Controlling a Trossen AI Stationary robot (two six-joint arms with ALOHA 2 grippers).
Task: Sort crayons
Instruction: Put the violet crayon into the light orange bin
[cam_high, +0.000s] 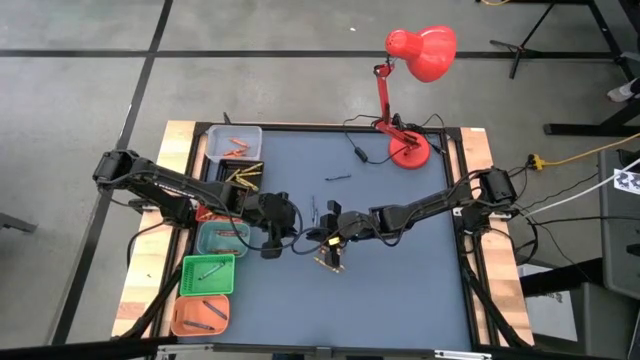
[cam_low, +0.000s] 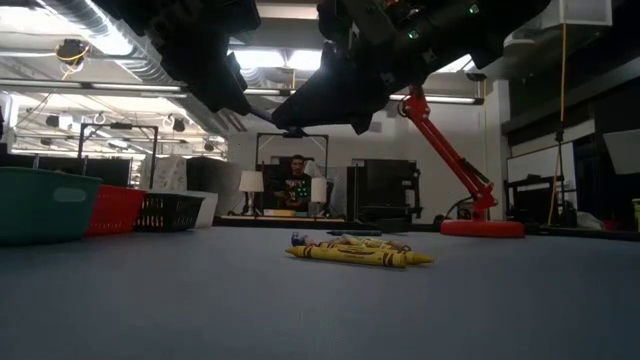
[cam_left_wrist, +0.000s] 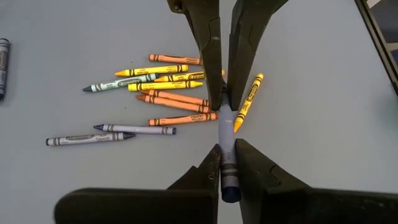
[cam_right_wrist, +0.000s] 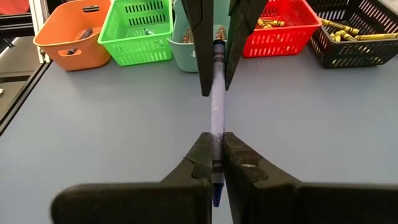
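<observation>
A pale blue crayon (cam_left_wrist: 225, 127) hangs in the air over the table's middle, between my two grippers. My left gripper (cam_left_wrist: 227, 158) is shut on one end and my right gripper (cam_right_wrist: 216, 152) on the other; they meet tip to tip (cam_high: 310, 237). Below them a small heap of loose crayons (cam_left_wrist: 161, 93) in yellow, orange, grey and pale blue lies flat on the grey table (cam_high: 400, 290); the low view shows the same heap (cam_low: 360, 252). My left gripper pinches the crayon between its two fingers near one end (cam_left_wrist: 227, 146), coming from the table's left and slanting down. The crayon lies along the fingers, its dark-banded end (cam_left_wrist: 229, 183) reaching back between them, clear of the table. My right gripper pinches the crayon's other end (cam_right_wrist: 216, 134) between its two fingers, coming from the table's right and slanting down. The crayon runs along the fingers, with its blue tip (cam_right_wrist: 215, 198) back between them. It bridges both grippers, lifted clear.
Along the table's left edge stand a clear bin (cam_high: 235, 143), black bin (cam_high: 242, 177), red bin (cam_right_wrist: 280, 31), teal bin (cam_high: 222, 238), green bin (cam_high: 208, 275) and orange bin (cam_high: 200, 315). A red desk lamp (cam_high: 410, 100) stands at the far right. A person sits in the room beyond.
</observation>
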